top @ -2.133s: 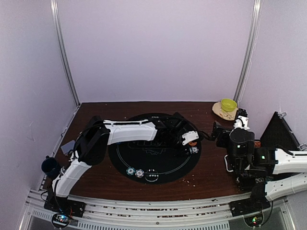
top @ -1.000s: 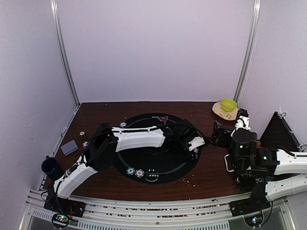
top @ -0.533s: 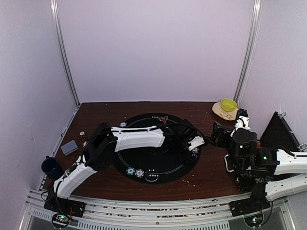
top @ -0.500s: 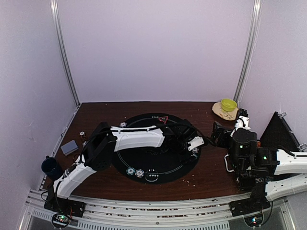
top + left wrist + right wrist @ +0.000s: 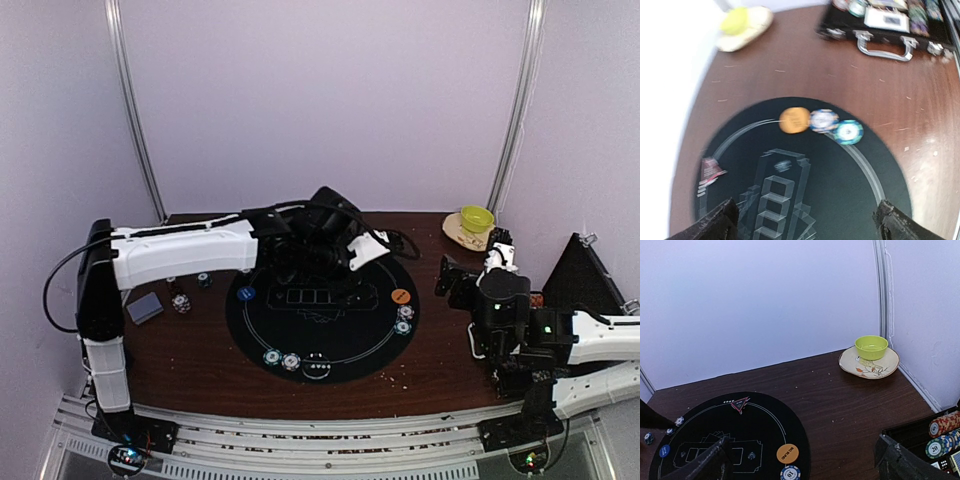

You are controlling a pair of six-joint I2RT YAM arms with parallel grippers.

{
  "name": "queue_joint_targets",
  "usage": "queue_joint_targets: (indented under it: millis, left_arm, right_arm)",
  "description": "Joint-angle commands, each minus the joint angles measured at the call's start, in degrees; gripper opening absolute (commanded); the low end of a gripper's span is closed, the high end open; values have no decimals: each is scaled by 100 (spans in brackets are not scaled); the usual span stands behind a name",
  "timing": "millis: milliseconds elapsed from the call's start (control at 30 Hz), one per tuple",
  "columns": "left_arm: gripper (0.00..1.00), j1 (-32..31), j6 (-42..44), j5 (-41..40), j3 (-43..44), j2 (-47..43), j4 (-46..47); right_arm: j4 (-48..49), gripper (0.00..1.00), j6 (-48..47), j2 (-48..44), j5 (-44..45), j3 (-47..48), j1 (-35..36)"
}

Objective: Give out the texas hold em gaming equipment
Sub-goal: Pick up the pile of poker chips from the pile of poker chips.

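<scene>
- Black round mat (image 5: 330, 335) lies on the brown wooden tabletop (image 5: 440, 350). Only the overhead view shows the grey card deck (image 5: 145, 306), off the mat at the left near loose chips (image 5: 181, 301).
- Overhead view also shows two striped chips (image 5: 291, 361) on the mat's near edge and the blue disc (image 5: 246, 294) at its left.
- Left wrist view: orange disc (image 5: 794, 120), a white-and-blue chip (image 5: 824, 120) and a teal chip (image 5: 849, 132) sit in a row just beside one another on the mat's right rim. The left jaws are spread wide, with nothing between them.
- Right wrist view: red triangle marker (image 5: 740, 403) at the mat's far edge, and chip stacks (image 5: 943, 422) in the open case (image 5: 912, 437). The right jaws are open and empty.
- Green bowl (image 5: 871, 347) rests on a plate (image 5: 869, 365) in the far right corner.
</scene>
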Motion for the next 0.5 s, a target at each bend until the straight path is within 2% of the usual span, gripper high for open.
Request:
queue_joint_targets:
  millis: [0,200,300,467]
  left_arm:
    - [98,825,169,-360,-574,-773,146]
    - [98,2440,99,-232,-1551,-1816,116]
    - [98,3293,-7,-70,-1882,-2056,-61]
    - [98,4284,-77,349,-2538,-2308,45]
  right_arm:
    - [91,100,-102,107,-44,-27,36]
    - [123,100,-223,464,-273,102,35]
    - [72,100,-229,665,-325,183,32]
    - [54,100,-251,837,-436,244,35]
